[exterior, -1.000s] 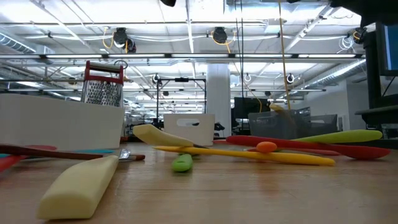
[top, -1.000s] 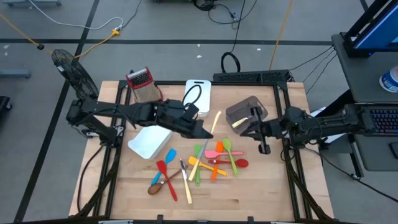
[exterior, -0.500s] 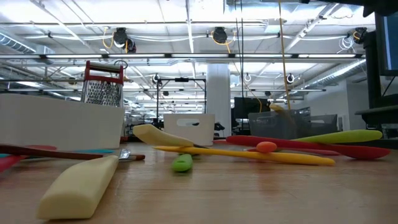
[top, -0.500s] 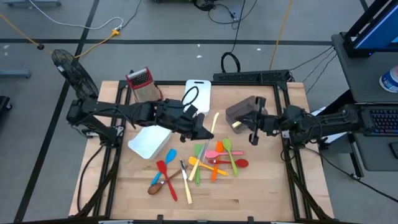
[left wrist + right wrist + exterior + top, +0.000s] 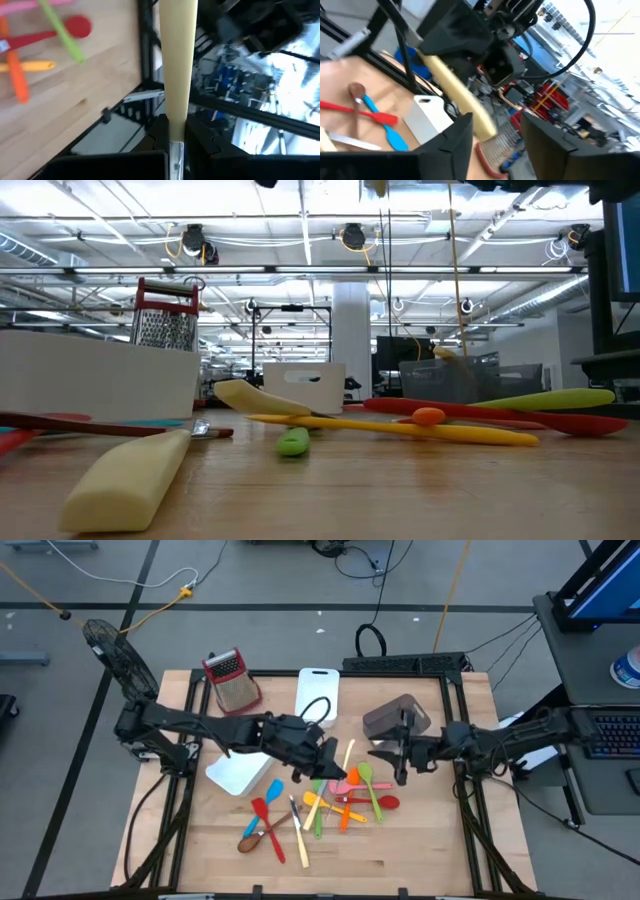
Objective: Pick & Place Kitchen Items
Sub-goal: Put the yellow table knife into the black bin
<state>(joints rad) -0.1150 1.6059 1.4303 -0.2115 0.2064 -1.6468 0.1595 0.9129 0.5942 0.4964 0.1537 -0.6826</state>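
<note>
Your left gripper is clamped on the metal end of a long cream-handled knife, held above the pile of coloured toy utensils (mid-table). Your right gripper faces it, fingers spread just short of the knife's cream tip.

No readable text, labels, brands or numbers in any view.

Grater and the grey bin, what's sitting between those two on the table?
A white cutting board stands between the grater and the grey bin, toward the table's far edge. The high view shows it plainly.
</note>
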